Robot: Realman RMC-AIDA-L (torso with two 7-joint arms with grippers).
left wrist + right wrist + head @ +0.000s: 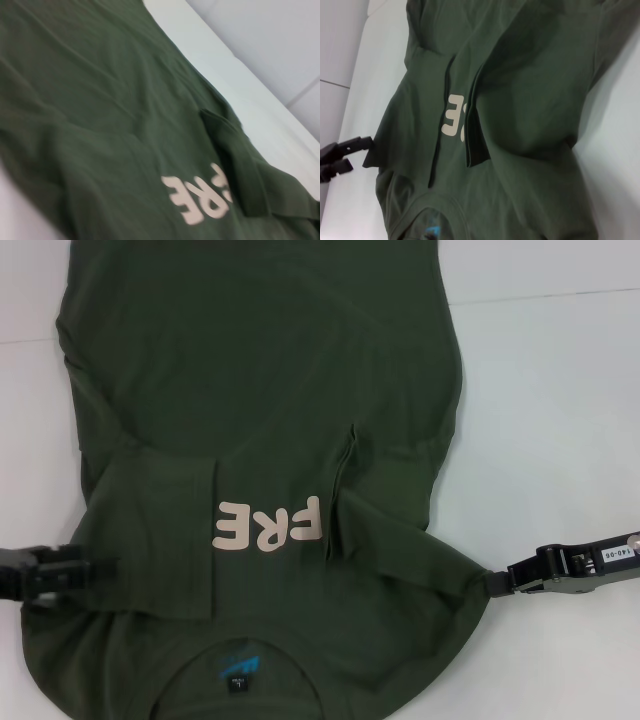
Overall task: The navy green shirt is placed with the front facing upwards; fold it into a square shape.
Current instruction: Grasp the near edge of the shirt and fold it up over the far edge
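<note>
We see the navy green shirt (pixel 260 440) spread face up on the white table (pixel 560 420), its long axis running away from us, collar and blue neck label (pixel 238 670) nearest the body, both sleeves already folded in over the chest beside the letters "FRE" (pixel 268 524). Each shoulder edge lies directly inward from a gripper, so neither arm is nearer. The left gripper (pixel 85 575) meets the left shoulder edge, the right gripper (pixel 497 582) the right; only the right looks pinched on cloth, though we judge this, since the fingertips are partly hidden.
</note>
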